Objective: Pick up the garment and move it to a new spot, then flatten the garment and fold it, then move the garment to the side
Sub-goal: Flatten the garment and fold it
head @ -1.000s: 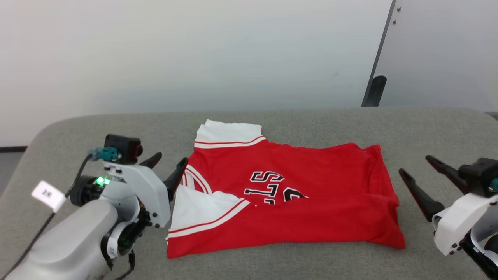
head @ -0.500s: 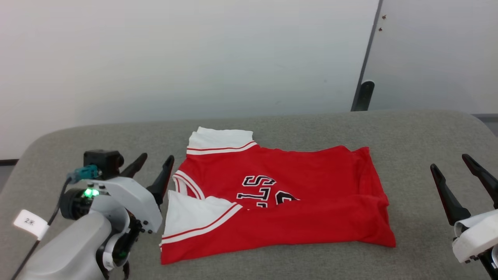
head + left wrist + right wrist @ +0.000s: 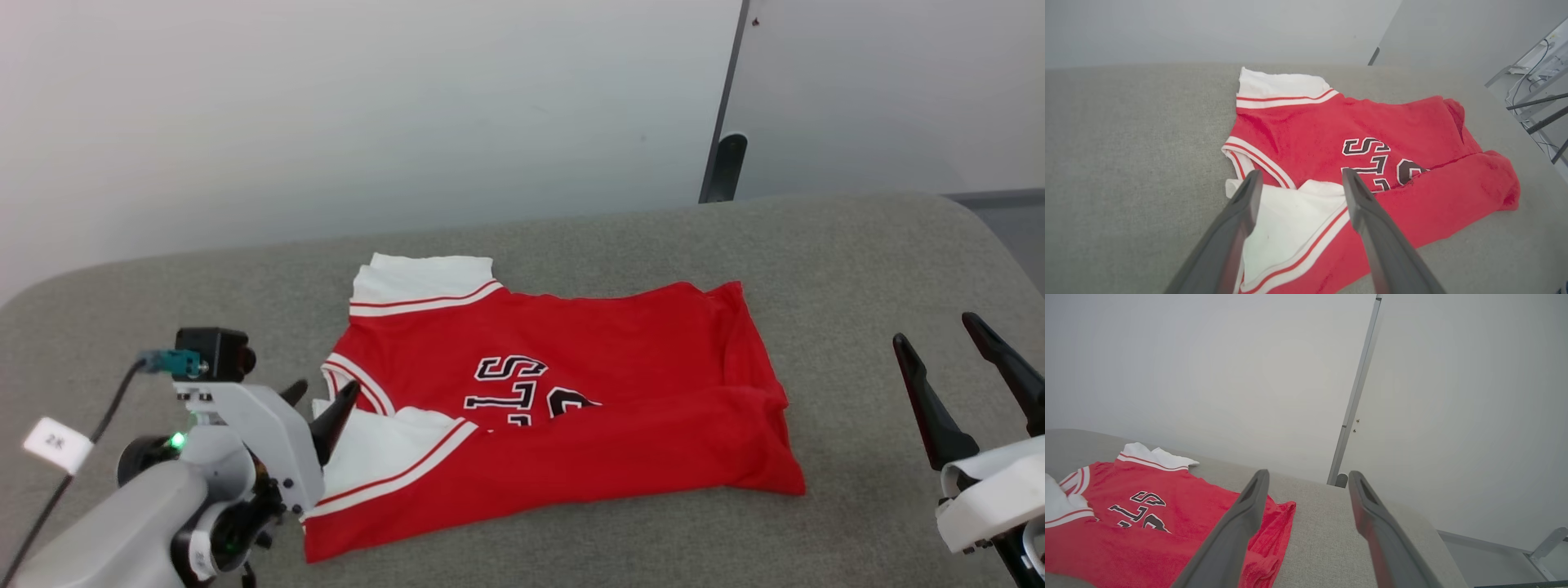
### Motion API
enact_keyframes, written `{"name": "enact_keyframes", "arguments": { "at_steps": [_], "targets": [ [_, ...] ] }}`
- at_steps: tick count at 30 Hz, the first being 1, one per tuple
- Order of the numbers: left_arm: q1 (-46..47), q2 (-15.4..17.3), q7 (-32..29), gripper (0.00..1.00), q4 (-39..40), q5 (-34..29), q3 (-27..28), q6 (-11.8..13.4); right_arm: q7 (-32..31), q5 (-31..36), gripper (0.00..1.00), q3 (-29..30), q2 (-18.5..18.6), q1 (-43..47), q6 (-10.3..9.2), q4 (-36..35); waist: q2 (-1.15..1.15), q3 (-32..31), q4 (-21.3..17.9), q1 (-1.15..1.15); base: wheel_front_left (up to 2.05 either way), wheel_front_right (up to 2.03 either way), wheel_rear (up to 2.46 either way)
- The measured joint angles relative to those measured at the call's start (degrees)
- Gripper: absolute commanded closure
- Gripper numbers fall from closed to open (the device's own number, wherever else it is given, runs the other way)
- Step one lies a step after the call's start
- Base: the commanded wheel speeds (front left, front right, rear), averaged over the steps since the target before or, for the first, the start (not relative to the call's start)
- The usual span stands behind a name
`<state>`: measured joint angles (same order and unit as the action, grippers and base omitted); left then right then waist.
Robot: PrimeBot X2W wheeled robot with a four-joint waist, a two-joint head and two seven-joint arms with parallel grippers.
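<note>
Garment (image 3: 620, 359) lay partly folded on the grey counter (image 3: 857, 269). Left claw (image 3: 325, 390), jaws apart, sat at its left edge. Right claw (image 3: 935, 331), jaws apart, stood well clear on its right.

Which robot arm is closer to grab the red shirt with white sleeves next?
Probably the left. The open left gripper is poised right over the white sleeve of the red jersey-style shirt. The right gripper, also open, is apart from it, over the bare grey fabric surface.
</note>
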<state>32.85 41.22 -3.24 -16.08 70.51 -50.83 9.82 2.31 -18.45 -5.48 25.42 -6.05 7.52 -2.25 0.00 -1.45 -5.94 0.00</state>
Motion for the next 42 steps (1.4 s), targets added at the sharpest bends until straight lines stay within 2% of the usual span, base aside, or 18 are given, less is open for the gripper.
{"name": "enact_keyframes", "arguments": {
  "at_steps": [4, 7, 11, 14, 17, 28, 29, 31, 35, 42],
  "targets": [
    [-0.4, 2.6, -9.2, 0.00, 3.6, 2.7, -1.5, 3.6, -1.1, 0.4, 0.00, 1.0, -0.7, 1.1, 0.00, -1.3, 0.00, 0.8, -0.5, 0.00, 0.00, 0.00, 0.00],
    [-0.9, 4.7, -16.4, 0.00, 6.9, 5.4, -2.5, 7.8, -2.1, 0.4, 0.00, 1.4, -1.2, 1.4, 0.00, -1.9, 0.00, 1.3, -0.8, 0.00, 0.00, 0.00, 0.00],
    [-0.6, 7.8, -24.1, 0.00, 11.3, 5.7, -4.6, 13.9, -2.8, 0.3, 0.00, 1.5, -1.9, 2.0, 0.00, -2.5, 0.00, 1.9, -0.9, 0.00, 0.00, 0.00, 0.00],
    [0.0, 9.0, -27.9, 0.00, 11.7, 5.1, -6.3, 15.9, -3.1, 0.3, 0.00, 1.5, -2.3, 2.0, 0.00, -2.6, 0.00, 2.5, -0.9, 0.00, 0.00, 0.00, 0.00],
    [0.8, 8.0, -29.5, 0.00, 9.6, 5.2, -7.0, 15.3, -3.1, 0.2, 0.00, 1.3, -2.8, 1.9, 0.00, -2.7, 0.00, 3.2, -0.9, 0.00, 0.00, 0.00, 0.00],
    [2.3, 0.9, -29.9, 0.00, -5.4, 7.1, -7.7, 7.6, -4.4, -1.2, 0.00, 0.3, -3.3, 0.2, -0.01, -2.8, 0.00, 6.0, -1.4, 0.00, 0.00, 0.00, 0.00],
    [2.4, 0.2, -30.0, 0.25, -6.5, 7.9, -7.1, 7.0, -4.7, -1.3, 0.00, 0.0, -3.3, -0.1, 0.00, -2.8, 0.00, 6.2, -1.4, 0.00, 0.00, 0.00, 0.00],
    [2.7, -0.4, -30.9, 1.00, -8.3, 8.7, -7.0, 5.5, -5.8, -2.0, 0.00, -0.5, -3.3, -0.5, 0.00, -2.8, 0.00, 6.6, -1.4, 0.00, 0.00, 0.00, 0.00],
    [3.9, -1.6, -31.0, 1.00, -10.6, 8.6, -6.9, 4.2, -11.2, -4.1, 0.00, -2.6, -2.4, -1.3, 0.00, -2.5, 0.00, 7.5, -1.1, 0.00, 0.00, 0.00, 0.00],
    [6.2, -3.3, -30.5, 1.00, -12.2, 7.7, -7.0, 2.6, -32.0, -10.2, 0.00, -6.2, 0.6, -5.9, 0.00, -1.4, 0.00, 9.3, -0.1, 0.00, 0.00, 0.00, 0.00]
  ]
}}
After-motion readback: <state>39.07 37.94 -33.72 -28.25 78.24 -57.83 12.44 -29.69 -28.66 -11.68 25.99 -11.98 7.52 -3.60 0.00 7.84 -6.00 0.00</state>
